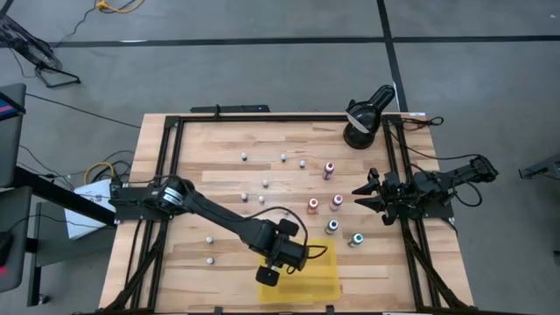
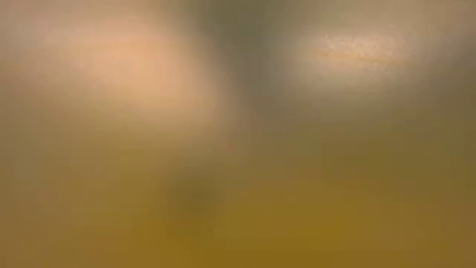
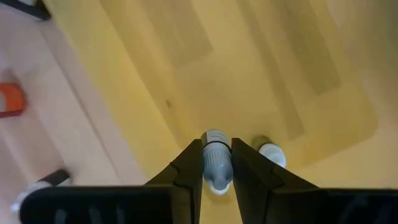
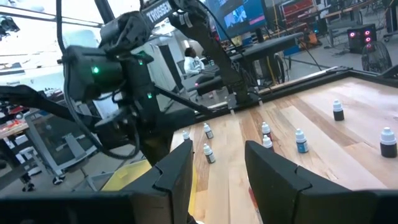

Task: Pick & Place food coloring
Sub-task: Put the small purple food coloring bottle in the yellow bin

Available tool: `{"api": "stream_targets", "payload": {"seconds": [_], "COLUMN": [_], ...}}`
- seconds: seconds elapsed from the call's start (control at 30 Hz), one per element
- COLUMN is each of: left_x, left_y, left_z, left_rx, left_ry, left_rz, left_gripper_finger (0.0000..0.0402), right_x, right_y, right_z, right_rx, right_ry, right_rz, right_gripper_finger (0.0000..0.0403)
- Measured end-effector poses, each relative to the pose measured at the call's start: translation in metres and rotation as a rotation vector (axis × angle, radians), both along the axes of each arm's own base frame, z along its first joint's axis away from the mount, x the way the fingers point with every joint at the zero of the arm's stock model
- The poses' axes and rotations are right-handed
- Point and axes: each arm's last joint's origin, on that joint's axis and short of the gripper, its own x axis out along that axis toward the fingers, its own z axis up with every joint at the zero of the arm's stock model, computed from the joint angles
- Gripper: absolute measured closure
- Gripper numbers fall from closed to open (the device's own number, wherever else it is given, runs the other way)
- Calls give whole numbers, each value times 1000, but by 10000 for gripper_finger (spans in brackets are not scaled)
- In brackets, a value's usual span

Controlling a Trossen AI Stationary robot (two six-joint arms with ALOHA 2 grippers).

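Over the yellow tray (image 1: 302, 276), the left pincer (image 3: 217, 180) is clamped across the cap of a food coloring bottle (image 3: 216, 163) (light, rigid, probably slick): grip on the cap, not the body.

- The low view is one brown-yellow blur; nothing in it can be made out.
- In the high view, the left arm's wrist covers part of the yellow tray (image 1: 317, 278).
- The small bottles (image 1: 244, 157) on the tabletop (image 1: 219, 175) are too tiny for labels to be read.
- In the left wrist view, a second bottle (image 3: 272, 154) sits half hidden behind one of the fingers (image 3: 249, 174).
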Motion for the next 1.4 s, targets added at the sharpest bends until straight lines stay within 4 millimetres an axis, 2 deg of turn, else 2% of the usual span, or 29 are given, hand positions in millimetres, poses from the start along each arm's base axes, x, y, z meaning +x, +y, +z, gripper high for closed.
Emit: {"api": "stream_targets", "payload": {"seconds": [0.4, 0.6, 0.93, 1.4], "left_x": [10, 12, 12, 12], "left_y": [-3, -3, 1, 1], "left_z": [-35, -43, -42, -42], "left_rx": [13, 36, 46, 47], "left_ry": [49, 52, 65, 62], "left_rz": [8, 14, 23, 24], "left_gripper_finger": [344, 339, 323, 321], "right_x": [0, 0, 0, 0], "right_y": [0, 0, 0, 0], "right_z": [0, 0, 0, 0], "right_rx": [0, 0, 0, 0], "right_ry": [0, 0, 0, 0], "right_rz": [0, 0, 0, 0], "right_gripper_finger": [264, 265, 266, 264]}}
